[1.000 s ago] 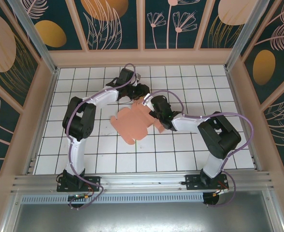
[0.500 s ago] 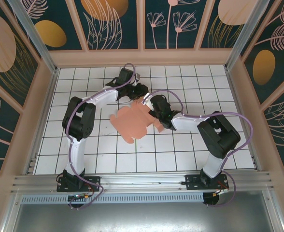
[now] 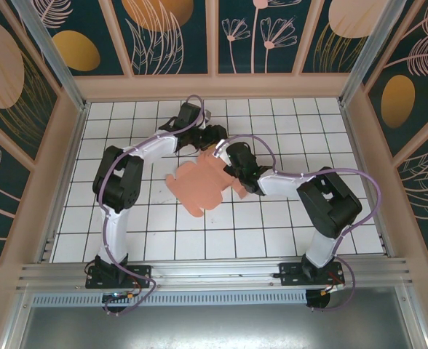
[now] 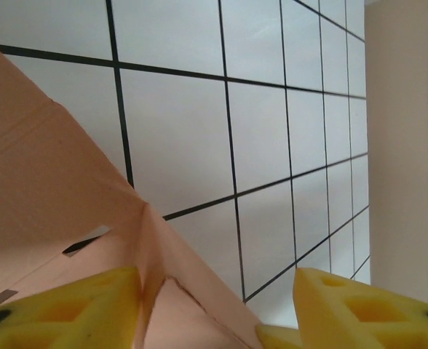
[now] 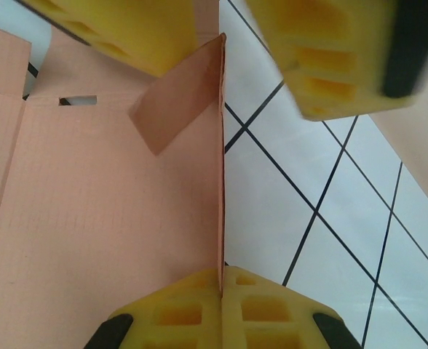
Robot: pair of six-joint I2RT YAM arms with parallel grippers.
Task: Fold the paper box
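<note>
Mostly flat, the salmon-pink paper box has one edge upright.

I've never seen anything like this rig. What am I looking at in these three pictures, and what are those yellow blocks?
These are two robot arms bolted at the near edge of a white tiled table. Each arm ends in a two-finger gripper. The wide picture is taken from above and behind the arms. The other two come from small cameras on the wrists, so the yellow blocks are the finger pads seen close up. On the table lies the paper box, not yet folded up: a salmon-pink card cut-out with flaps. The right gripper is shut on a raised edge of the card. The left gripper is open, its pads apart on either side of that raised card.
</note>
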